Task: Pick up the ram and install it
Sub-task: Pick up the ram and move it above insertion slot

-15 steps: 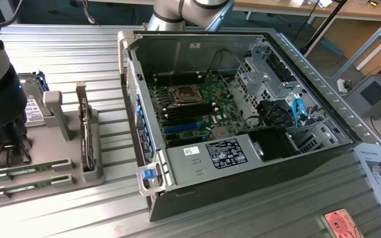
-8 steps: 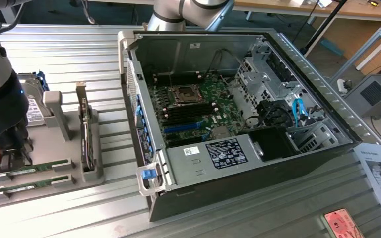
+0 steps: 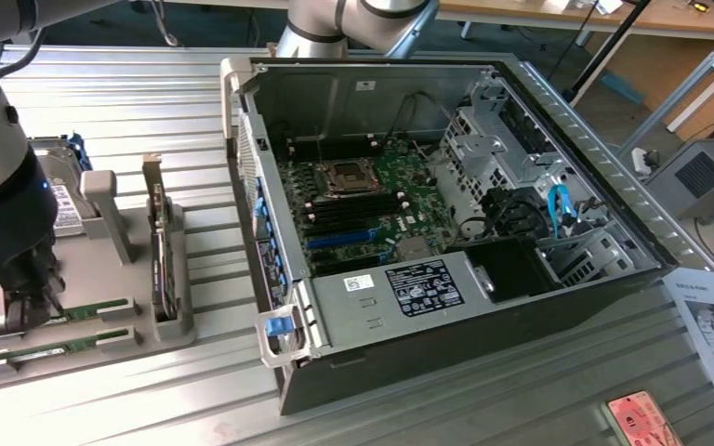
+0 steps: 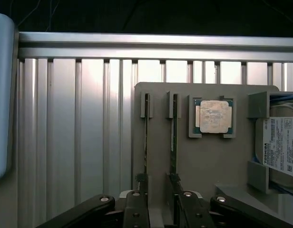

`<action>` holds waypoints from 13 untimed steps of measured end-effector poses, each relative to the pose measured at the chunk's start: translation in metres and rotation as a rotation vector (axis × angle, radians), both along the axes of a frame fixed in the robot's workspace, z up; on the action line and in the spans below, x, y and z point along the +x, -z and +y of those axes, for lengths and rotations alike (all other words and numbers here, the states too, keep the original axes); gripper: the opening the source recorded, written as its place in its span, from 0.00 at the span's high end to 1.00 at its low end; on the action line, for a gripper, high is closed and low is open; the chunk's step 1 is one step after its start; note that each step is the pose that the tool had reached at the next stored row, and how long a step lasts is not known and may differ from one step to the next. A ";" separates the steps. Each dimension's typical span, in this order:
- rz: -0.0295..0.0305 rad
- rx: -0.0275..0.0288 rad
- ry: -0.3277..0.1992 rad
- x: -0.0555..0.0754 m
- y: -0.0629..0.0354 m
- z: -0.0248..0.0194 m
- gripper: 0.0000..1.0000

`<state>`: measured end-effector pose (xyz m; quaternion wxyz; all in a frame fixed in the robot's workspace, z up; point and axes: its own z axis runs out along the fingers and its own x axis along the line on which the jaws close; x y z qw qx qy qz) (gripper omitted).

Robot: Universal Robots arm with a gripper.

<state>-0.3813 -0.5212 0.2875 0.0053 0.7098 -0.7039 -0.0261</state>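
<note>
In the exterior view we see the gripper (image 3: 12, 311) lowered at one end of the grey holder (image 3: 134, 344). The holder lies on the ribbed tabletop (image 3: 146, 93), beside the open computer case (image 3: 370, 93). Two sticks of ram sit in slots along the holder's front edge. The outer ram stick (image 3: 66, 347) is right by that edge and the inner ram stick (image 3: 90, 309) is just behind it. The gripper is over their ends, and from here we cannot tell which stick it addresses. Inside the case the motherboard (image 3: 370, 200) lies exposed, and its memory slots (image 3: 350, 216) look unfilled to us.

In the wrist view the fingers (image 4: 137, 209) stand apart with bare holder between them, and nothing is clamped. Both sticks stand on edge in their slots, the inner one just beside the processor (image 4: 213, 116). Each fingertip sits close to the end of one stick. The hard drive (image 4: 279, 147) rests past the processor, at the holder's far edge.

We judge that the pick-up is in hand and the grasp is not yet made, so installing has not begun. A clean grip calls for centring the jaws on a single stick. The pads must meet its flat faces without catching the neighbouring stick or the slot posts.
</note>
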 end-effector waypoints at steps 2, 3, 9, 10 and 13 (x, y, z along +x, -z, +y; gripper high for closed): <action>0.0000 0.0001 0.000 0.000 0.0019 -0.0010 0.69; -0.0001 0.0001 0.000 0.000 0.0030 -0.0015 0.69; 0.0000 0.0000 0.000 0.000 0.0085 -0.0038 0.69; 0.0000 0.0000 0.000 0.000 0.0093 -0.0041 0.69; 0.0000 0.0000 0.000 0.000 0.0128 -0.0054 0.69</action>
